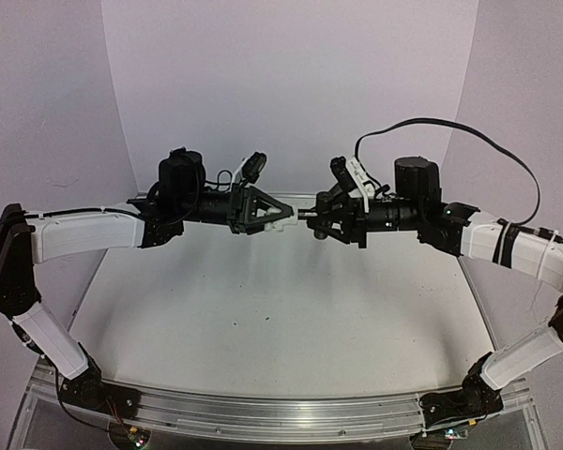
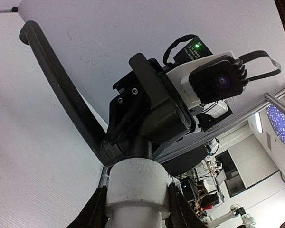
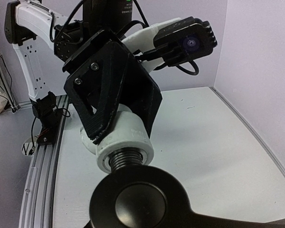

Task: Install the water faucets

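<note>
Your two arms meet in mid-air, well above the white surface (image 1: 263, 319), with their hands tip to tip near the middle of the top view.

Your left hand (image 1: 274, 216) is pinching the white fitting (image 2: 133, 190). In the left wrist view, the rounded white body sits between the two dark fingers (image 2: 92, 211) at the bottom edge. In the right wrist view, the same hand's black angular finger lies against the fitting's side.

Your right hand (image 1: 317, 225) is pressed together on the black spout (image 2: 61, 90). In the left wrist view, its black block clamps the lower end of the spout just above the fitting. From there the thin bent arm of the spout sweeps up and to the left, ending in a small rounded tip.

The two faucet parts are end to end. In the right wrist view, a short threaded neck (image 3: 126, 160) shows between the white fitting and the round black head of the spout at the bottom of the frame. You cannot tell from these views how far the thread is seated.

Both parts hang in the air, touching nothing but the hands and each other.
</note>
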Motion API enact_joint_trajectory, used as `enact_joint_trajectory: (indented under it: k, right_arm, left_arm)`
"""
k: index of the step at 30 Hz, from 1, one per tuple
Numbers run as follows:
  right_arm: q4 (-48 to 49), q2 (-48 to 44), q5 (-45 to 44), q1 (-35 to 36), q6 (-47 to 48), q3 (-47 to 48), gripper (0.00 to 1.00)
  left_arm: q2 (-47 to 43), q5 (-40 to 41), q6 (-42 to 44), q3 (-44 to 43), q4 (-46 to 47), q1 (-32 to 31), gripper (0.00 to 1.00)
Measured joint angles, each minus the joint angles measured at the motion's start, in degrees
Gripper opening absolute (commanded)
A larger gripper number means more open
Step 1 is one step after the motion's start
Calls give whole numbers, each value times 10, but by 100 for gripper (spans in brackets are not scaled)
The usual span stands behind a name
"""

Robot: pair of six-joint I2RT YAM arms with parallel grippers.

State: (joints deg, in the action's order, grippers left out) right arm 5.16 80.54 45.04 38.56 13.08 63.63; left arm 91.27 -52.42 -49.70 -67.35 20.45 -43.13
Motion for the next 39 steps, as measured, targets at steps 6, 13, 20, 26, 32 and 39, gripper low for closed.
enact_joint_trajectory:
  k: [6, 13, 20, 26, 32, 39]
  right_arm:
    - [-7, 21, 10, -1, -52, 21, 0]
    - [-26, 52, 48, -5, -169, 46, 0]
    - [-13, 75, 108, -9, -305, 88, 0]
    - [-5, 104, 158, -8, -428, 120, 0]
    - [2, 122, 188, -10, -530, 153, 0]
    - [13, 137, 210, -13, -615, 180, 0]
  left_arm:
    - [0, 1, 66, 0, -4, 8, 0]
    - [-16, 35, 309, -19, -102, 11, 0]
    - [-64, 118, 613, -66, -230, -6, 0]
    - [-89, 157, 851, -73, -266, -11, 0]
    - [-89, 151, 1038, -96, -280, -4, 0]
    - [-90, 152, 1250, -112, -280, 1, 35]
